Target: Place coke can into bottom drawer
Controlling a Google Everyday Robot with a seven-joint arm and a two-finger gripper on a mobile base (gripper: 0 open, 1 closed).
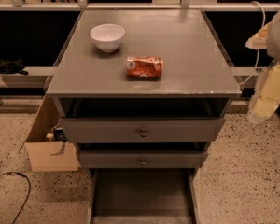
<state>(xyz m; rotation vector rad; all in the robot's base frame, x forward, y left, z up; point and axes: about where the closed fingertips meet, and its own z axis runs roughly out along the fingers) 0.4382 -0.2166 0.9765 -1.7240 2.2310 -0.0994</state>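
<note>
While the coke can (144,66) lies on its side near the front edge of the grey cabinet top (191,41), apart from the white bowl (107,36), we see the bottom drawer (142,192) pulled open below the two knob drawers (143,130). The gripper (263,104) hangs as a pale form at the right edge, well apart from the can; it is open.
</note>
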